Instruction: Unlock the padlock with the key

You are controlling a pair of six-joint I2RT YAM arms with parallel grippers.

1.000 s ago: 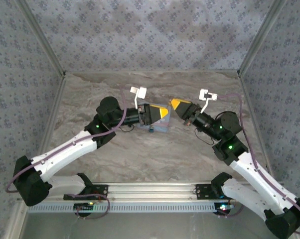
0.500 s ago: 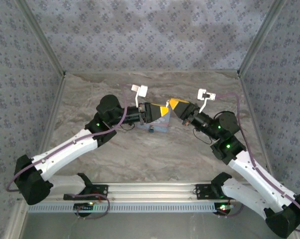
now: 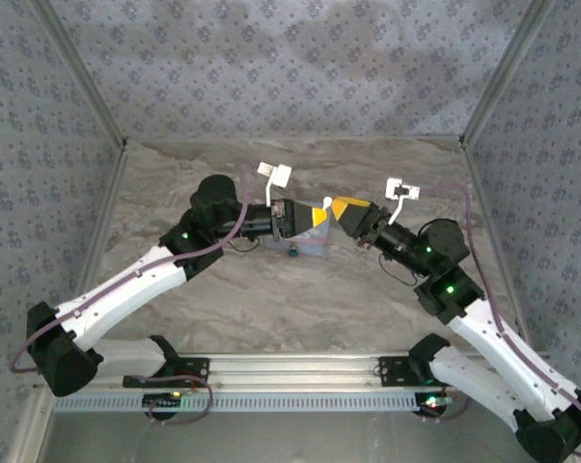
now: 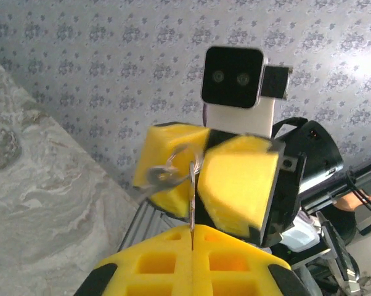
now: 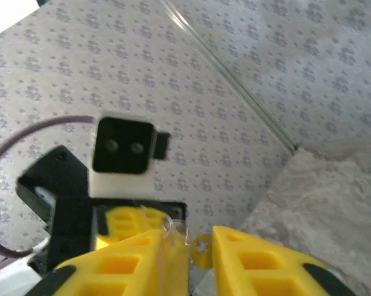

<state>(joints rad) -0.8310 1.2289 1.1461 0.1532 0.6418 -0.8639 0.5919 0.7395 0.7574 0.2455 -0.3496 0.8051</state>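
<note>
The surface (image 3: 300, 309) is the widest thing here, a flat slab with a smooth, grey-veined marble look, walled in by patterned cloth (image 3: 290, 68). Over its middle the two white-and-black arms meet tip to tip. The step in hand looks like passing the key from one to the other, which goes well only if both hold steady at one height while the grip changes. Beneath them sits the pale blue plastic pouch, flat and see-through.

The left hand (image 3: 315, 216) has its blocky yellow foam pads pressed together, with the key (image 4: 191, 206), a thin metal strip, running into their seam, so it seems clamped there. The right hand (image 3: 342, 207) faces it, pads narrowly parted around the other end. Whether it truly pinches I cannot tell.

One hand should close squarely on the flat head before the other lets go. Foam gives and thin metal is slick, so a skewed pinch may let it twist. A wire ring (image 4: 161, 177) dangles at the key, and the blade should finish free and pointing outward.

The padlock (image 3: 293, 253) is a tiny blue roundish speck on the surface at the pouch's near edge, below both hands. Whether it touches the pouch or lies just beside it is unclear
</note>
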